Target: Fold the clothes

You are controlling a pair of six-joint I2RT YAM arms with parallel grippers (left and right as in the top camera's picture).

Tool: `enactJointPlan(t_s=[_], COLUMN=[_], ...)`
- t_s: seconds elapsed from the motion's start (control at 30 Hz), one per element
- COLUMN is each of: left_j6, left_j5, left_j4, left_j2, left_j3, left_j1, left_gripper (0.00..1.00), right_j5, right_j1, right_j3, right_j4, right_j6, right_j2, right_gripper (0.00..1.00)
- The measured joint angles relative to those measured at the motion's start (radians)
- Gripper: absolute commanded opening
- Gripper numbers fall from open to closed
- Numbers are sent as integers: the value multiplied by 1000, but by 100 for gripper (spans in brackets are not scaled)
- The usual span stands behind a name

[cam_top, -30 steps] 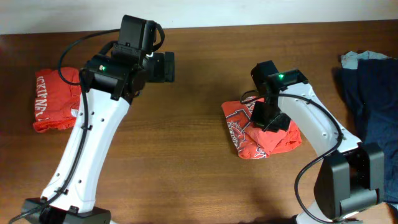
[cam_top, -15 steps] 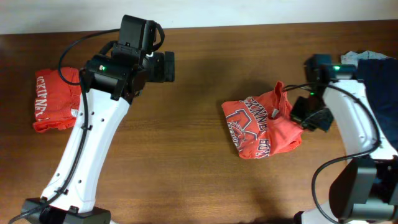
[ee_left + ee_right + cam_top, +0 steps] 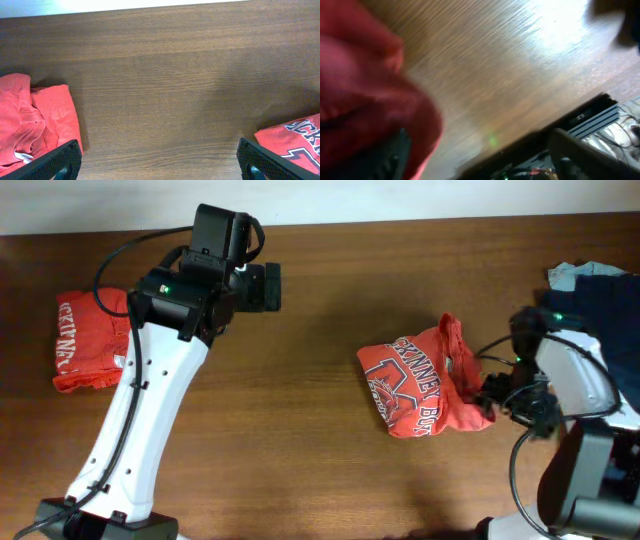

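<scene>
Brown wood bench [image 3: 320, 310] below white wall [image 3: 400, 200], left hand [image 3: 160, 162] spread over it, right hand [image 3: 480, 150] now spread, having released the red shirt [image 3: 425, 380] and moved rightward.

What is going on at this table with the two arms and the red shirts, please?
Two robot arms are folding shirts. One red-orange cotton T-shirt with white lettering lies folded at the left; a second red-orange T-shirt lies rumpled right of centre. The right gripper sits at the rumpled shirt's right edge, jaws open, not gripping it. The left gripper hangs open over the brown wooden table between them.
</scene>
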Motion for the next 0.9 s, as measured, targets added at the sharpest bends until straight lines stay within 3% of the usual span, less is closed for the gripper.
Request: enactJointPlan(t_s=[0.1, 0.3, 0.57, 0.77, 0.87, 0.9], left_j6=[0, 0, 0, 0, 0, 0], left_j5=[2, 18, 35, 36, 38, 38], left_j4=[-1, 5, 5, 5, 5, 5], left_j2=[0, 0, 0, 0, 0, 0], left_j3=[0, 0, 0, 0, 0, 0], left_j1=[0, 0, 0, 0, 0, 0], left_gripper=[99, 99, 99, 99, 99, 99], right_j5=[-17, -190, -240, -210, -185, -177], right_j1=[-66, -58, 181, 233, 234, 234], right_j3=[78, 317, 283, 230, 199, 195], right_j4=[-47, -18, 124, 156, 176, 182], right_j6=[-44, -270, -455, -476, -475, -476], right_j2=[0, -3, 2, 62, 87, 93], right_gripper=[98, 83, 69, 68, 56, 43])
